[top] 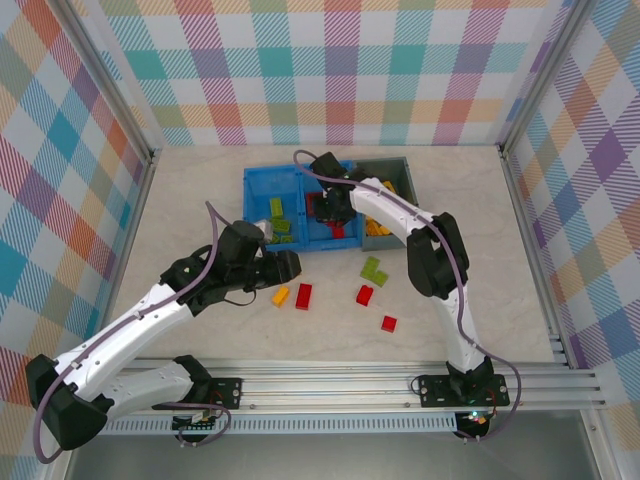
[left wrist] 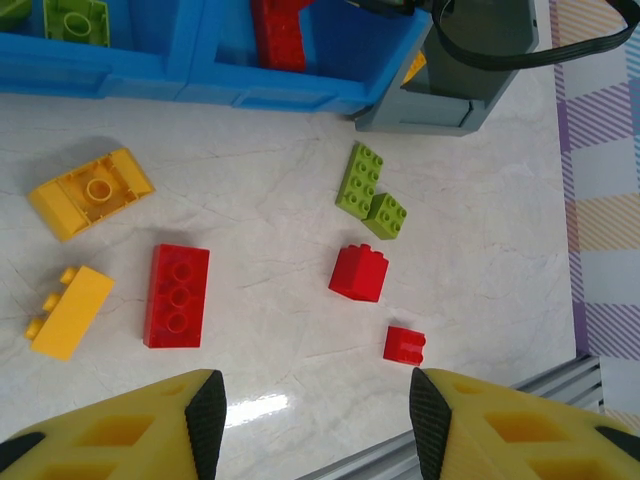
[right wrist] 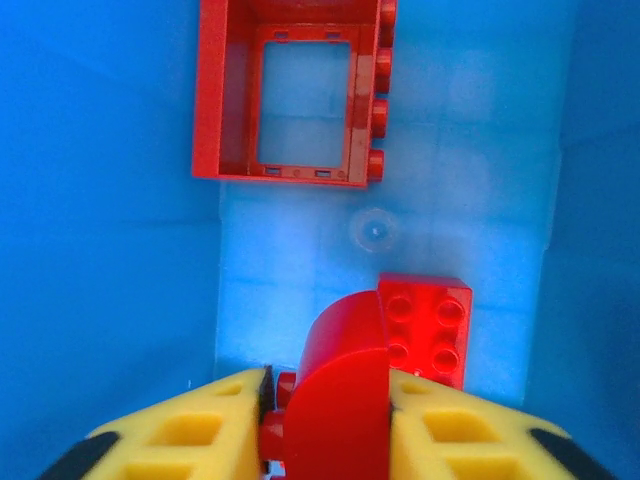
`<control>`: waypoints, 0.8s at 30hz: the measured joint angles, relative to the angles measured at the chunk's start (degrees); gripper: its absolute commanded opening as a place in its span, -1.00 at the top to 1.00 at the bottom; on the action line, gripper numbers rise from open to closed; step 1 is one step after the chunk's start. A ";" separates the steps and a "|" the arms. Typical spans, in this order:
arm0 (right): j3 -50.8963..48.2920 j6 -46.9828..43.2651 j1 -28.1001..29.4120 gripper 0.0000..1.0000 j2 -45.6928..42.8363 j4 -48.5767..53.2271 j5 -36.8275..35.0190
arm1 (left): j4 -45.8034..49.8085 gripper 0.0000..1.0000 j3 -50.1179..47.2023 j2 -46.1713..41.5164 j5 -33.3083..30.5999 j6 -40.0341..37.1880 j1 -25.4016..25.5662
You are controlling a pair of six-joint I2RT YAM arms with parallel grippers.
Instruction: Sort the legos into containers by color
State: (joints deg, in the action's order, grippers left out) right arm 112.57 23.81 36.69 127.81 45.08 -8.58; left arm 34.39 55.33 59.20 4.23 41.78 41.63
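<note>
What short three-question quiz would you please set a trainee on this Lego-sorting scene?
1. True or false: the left gripper is closed on a brick.
2. How many red plastic bricks lie loose on the pale marbled table: A two, B three, C five?
3. Fill in: the rounded red plastic brick between the fingers of the right gripper is over a compartment of the blue plastic bin that holds a hollow square frame coloured ___.
Key: 1 false, its jaws stand open and empty; 2 B; 3 red.
</note>
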 measured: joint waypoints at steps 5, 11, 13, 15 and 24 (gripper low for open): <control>-0.02 -0.15 0.02 -0.08 -0.02 0.09 -0.44 | -0.07 -0.07 0.00 -0.09 -0.92 0.00 0.28; -2.36 -0.31 0.04 -0.12 -2.67 0.07 -1.49 | -0.04 -0.07 -0.02 -0.17 -1.29 0.00 0.35; -3.80 -0.33 0.17 -0.12 -5.44 0.09 -2.10 | -0.04 -0.07 0.00 -0.17 -1.40 0.00 0.35; -5.03 -0.52 0.33 -0.12 -8.74 0.02 -2.84 | 0.00 -0.07 0.00 -0.17 -1.55 0.00 0.37; -15.37 -0.46 2.25 -0.15 -29.55 -1.99 -4.76 | 1.86 -0.07 0.02 -0.48 -2.01 0.02 1.16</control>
State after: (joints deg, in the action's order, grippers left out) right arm 97.21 23.35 38.94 98.26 43.09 -13.34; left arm 36.25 55.35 58.72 2.22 41.80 42.78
